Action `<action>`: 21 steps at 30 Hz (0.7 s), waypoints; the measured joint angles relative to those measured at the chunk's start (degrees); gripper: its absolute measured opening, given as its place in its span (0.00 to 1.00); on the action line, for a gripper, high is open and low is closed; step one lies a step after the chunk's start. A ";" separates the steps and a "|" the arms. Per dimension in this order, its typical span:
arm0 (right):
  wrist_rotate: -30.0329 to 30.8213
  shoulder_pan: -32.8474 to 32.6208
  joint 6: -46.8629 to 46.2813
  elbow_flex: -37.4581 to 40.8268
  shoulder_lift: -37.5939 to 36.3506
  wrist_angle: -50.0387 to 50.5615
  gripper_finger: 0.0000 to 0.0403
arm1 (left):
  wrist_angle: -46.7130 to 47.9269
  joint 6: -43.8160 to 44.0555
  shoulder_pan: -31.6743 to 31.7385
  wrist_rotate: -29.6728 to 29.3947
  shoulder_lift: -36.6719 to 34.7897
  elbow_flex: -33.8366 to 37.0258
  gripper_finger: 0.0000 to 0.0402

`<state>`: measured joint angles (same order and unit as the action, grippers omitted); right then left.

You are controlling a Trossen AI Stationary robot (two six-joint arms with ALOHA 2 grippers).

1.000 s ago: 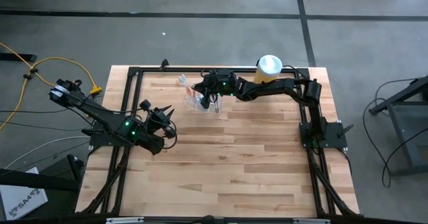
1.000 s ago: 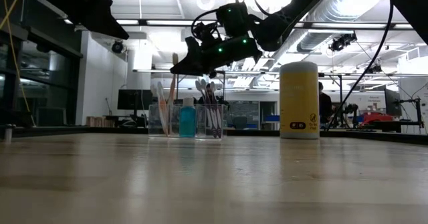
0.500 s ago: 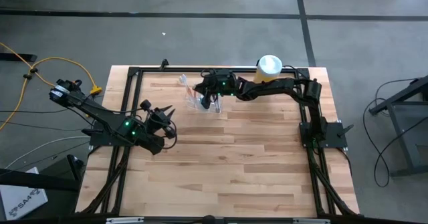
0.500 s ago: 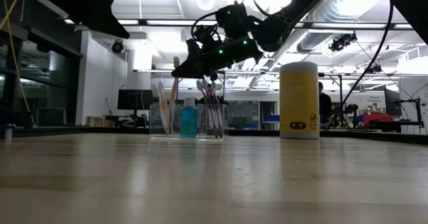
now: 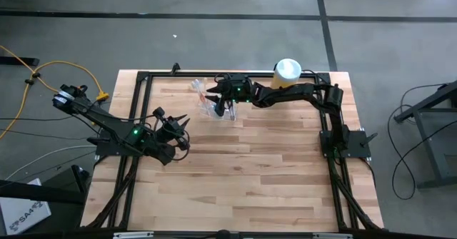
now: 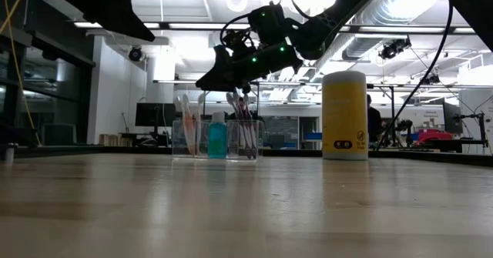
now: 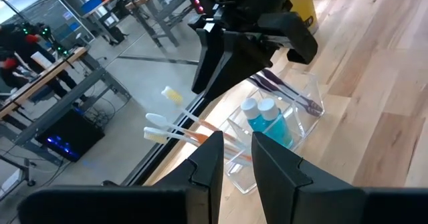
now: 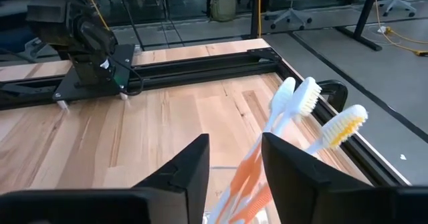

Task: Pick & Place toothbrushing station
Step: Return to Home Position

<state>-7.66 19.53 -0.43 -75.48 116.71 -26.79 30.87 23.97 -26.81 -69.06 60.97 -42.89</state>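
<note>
Fingers spread and empty on the right gripper (image 8: 234, 144), hanging just above the orange toothbrushes (image 8: 249, 180). They stand in the toothbrushing station (image 7: 304, 127), which sits by the table's (image 5: 250, 175) far edge, near the yellow canister (image 6: 344, 115). Danger now, I'd say: pull away too low and a finger could hook a brush head, flicking it out or tipping that light clear holder. Left gripper (image 7: 235, 144) waits well apart, slightly open, holding nothing.
</note>
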 joint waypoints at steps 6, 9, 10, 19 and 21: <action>0.01 -0.04 0.00 0.00 -0.02 -0.66 0.33 | -0.06 0.00 0.00 0.57 0.00 0.00 0.18; 0.06 -0.46 0.00 0.00 -0.10 -1.97 0.33 | -0.06 0.00 0.00 2.15 0.00 0.00 0.18; 0.00 -0.55 -0.02 0.00 -0.56 -1.92 0.33 | -0.08 -0.02 0.00 2.29 0.00 0.00 0.18; -0.19 -3.87 -1.71 -0.04 -6.19 2.22 0.33 | -0.01 -0.35 -0.02 5.64 -0.02 0.00 0.18; -0.39 -4.96 -1.95 0.00 -7.98 4.64 0.33 | -0.10 -1.76 -0.02 7.36 -0.01 0.00 0.18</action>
<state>-8.05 14.56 -2.37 -75.48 108.72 -22.15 30.76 22.21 -26.83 -61.70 60.96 -42.89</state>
